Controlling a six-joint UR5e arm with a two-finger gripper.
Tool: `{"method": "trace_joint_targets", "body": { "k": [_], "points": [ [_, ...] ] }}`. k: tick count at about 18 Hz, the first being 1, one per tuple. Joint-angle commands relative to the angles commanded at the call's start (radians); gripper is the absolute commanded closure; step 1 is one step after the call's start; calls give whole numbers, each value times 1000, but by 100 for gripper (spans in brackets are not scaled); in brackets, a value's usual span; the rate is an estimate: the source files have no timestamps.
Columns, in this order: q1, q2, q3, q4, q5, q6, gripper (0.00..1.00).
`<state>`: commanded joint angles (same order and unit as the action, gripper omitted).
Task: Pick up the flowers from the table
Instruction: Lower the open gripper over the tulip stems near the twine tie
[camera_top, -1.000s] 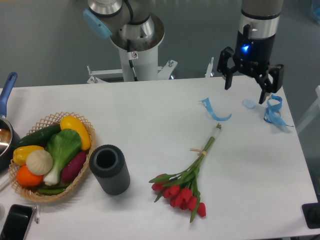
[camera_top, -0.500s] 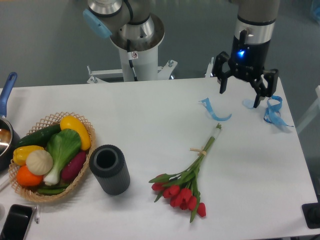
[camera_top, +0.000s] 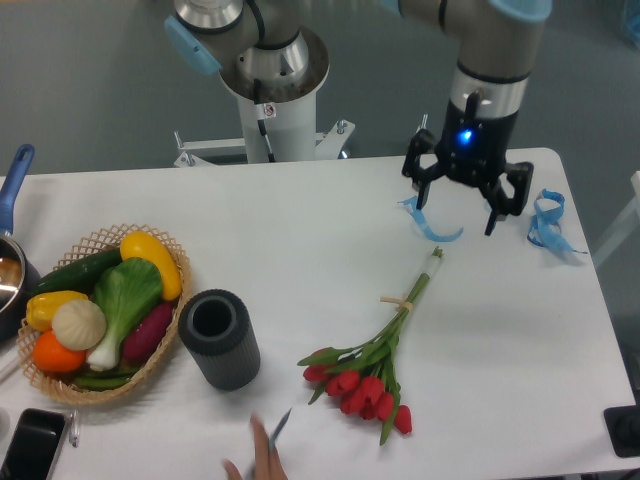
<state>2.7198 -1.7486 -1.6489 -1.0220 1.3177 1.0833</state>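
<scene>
While the black two-finger gripper (camera_top: 456, 212) hangs above the far right part of the large white matte bench (camera_top: 300, 230), its fingers stand spread apart with nothing between them, a blue light glowing on the body above them. Its left fingertip hangs over a curled blue ribbon scrap (camera_top: 428, 223), and a second, looped blue ribbon scrap (camera_top: 546, 222) lies further right, near the bench's right edge.

Towards the camera from the gripper and apart from it, the bunch of red tulips with long green stems and leaves (camera_top: 385, 347) lies flat on the bench, bound partway along the stems by a tan band (camera_top: 397, 300). The cut stem ends point up towards the gripper, close to the curled scrap, and the red heads lie nearest the front edge.

Left of the tulip heads stands an upright dark grey cylindrical holder with an open top (camera_top: 219, 338). Just beside it on the left sits a woven wicker basket (camera_top: 160, 241) holding a yellow pepper, a green leafy vegetable with a white stalk, an orange, a purple piece and other produce. A pot with a blue handle (camera_top: 15, 175) shows at the left edge, and a black phone (camera_top: 30, 444) lies at the front left corner. At the bottom edge, fingers of a person's hand (camera_top: 262, 459) reach into view, blurred.
</scene>
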Motion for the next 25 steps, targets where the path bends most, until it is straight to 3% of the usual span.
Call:
{"method": "trace_joint_targets", "body": {
  "k": [9, 17, 25],
  "points": [
    [-43, -101, -34, 48, -2, -10, 0],
    [-74, -264, -35, 129, 3, -20, 0],
    [-114, -313, -69, 183, 46, -31, 0]
  ]
}}
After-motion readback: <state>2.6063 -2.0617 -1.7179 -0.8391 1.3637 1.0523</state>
